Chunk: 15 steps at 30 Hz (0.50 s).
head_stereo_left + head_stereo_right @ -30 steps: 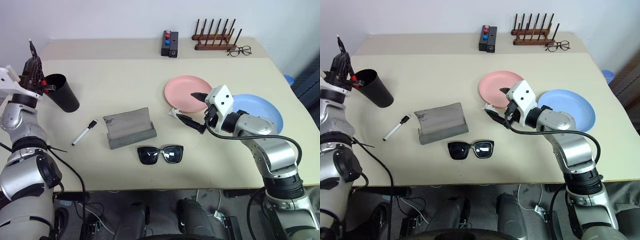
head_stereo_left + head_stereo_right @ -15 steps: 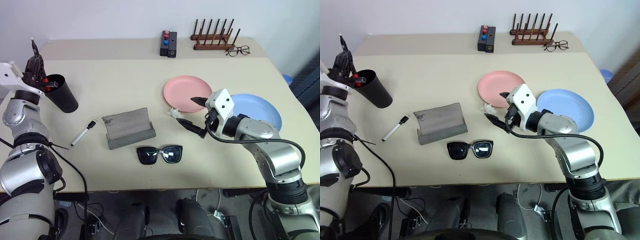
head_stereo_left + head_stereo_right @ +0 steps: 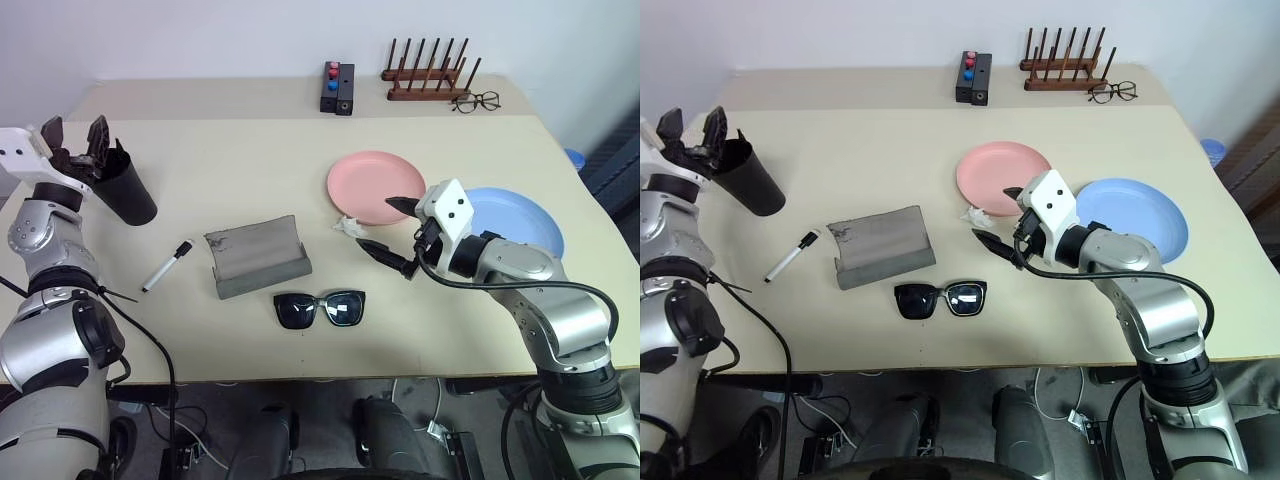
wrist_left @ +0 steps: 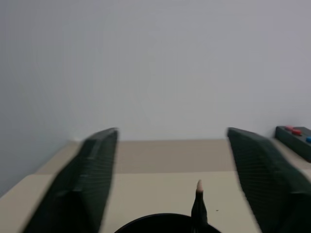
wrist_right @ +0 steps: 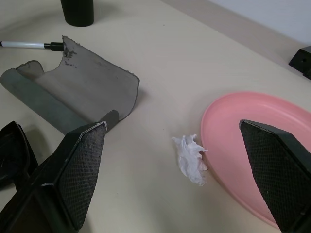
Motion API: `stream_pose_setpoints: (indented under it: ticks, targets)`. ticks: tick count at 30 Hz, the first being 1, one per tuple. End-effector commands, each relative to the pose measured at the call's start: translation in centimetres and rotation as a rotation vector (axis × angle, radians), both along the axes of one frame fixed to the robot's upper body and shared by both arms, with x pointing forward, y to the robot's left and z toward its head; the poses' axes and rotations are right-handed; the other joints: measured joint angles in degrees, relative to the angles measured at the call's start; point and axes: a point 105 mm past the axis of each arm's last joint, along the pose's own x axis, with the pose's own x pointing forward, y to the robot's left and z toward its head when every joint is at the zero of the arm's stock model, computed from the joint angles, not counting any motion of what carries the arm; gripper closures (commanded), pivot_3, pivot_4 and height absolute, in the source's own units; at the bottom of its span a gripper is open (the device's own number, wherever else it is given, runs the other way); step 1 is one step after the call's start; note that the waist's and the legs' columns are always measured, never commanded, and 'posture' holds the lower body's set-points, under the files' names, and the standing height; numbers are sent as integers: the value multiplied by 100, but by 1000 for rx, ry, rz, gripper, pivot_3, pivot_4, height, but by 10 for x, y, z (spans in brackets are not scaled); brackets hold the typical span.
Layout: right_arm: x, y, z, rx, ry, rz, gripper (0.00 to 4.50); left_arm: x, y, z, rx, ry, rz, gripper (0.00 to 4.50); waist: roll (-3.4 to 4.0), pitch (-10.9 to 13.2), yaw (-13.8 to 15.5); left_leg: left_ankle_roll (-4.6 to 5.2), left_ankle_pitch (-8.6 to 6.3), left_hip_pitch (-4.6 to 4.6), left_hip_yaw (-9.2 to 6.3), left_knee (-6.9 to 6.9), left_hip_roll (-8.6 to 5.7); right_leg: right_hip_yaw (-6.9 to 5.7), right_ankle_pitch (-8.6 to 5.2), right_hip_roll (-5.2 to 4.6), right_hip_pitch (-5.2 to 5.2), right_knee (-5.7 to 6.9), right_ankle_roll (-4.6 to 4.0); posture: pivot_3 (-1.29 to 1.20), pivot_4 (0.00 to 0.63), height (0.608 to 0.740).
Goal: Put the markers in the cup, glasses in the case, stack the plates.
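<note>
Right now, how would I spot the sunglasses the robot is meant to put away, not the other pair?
Start at the beige table and find the flat grey felt case standing open near its middle. Just in front of it, toward the near edge, lie the chunky black-framed sunglasses. Their dark lenses set them apart from the thin-rimmed clear spectacles at the far edge beside the wooden peg rack.

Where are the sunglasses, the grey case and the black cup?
sunglasses (image 3: pixel 320 308): left eye view, on the bridge between the lenses.
grey case (image 3: pixel 255 250): left eye view, on the upright flap.
black cup (image 3: pixel 128 195): left eye view, on its side wall.
</note>
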Motion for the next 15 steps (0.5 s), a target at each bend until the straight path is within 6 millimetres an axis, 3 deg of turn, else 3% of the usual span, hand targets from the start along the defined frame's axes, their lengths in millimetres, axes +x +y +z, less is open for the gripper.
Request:
stream_pose_setpoints:
  ticks: [1,5,10,15]
  targets:
    - [-3,0,16,3,-69,8,0,-7,7,19,-7,-73,0,105,0,0,-1,0,0,0,0,0,0,0,0,0,0,0,0,0,150,740]
    - [-2,1,16,5,-69,7,0,-7,6,25,-19,-75,-37,105,0,0,-1,0,0,0,0,1,0,0,0,0,0,2,0,0,150,740]
    - [3,-2,15,10,-72,3,0,-7,-12,33,3,-22,-245,105,-1,-1,-14,0,0,0,0,3,0,0,0,0,0,3,0,0,150,740]
    - [3,-10,37,146,-124,78,0,-28,-29,49,147,94,-389,105,-1,-1,-83,0,0,0,1,2,6,3,0,4,0,4,0,0,150,740]
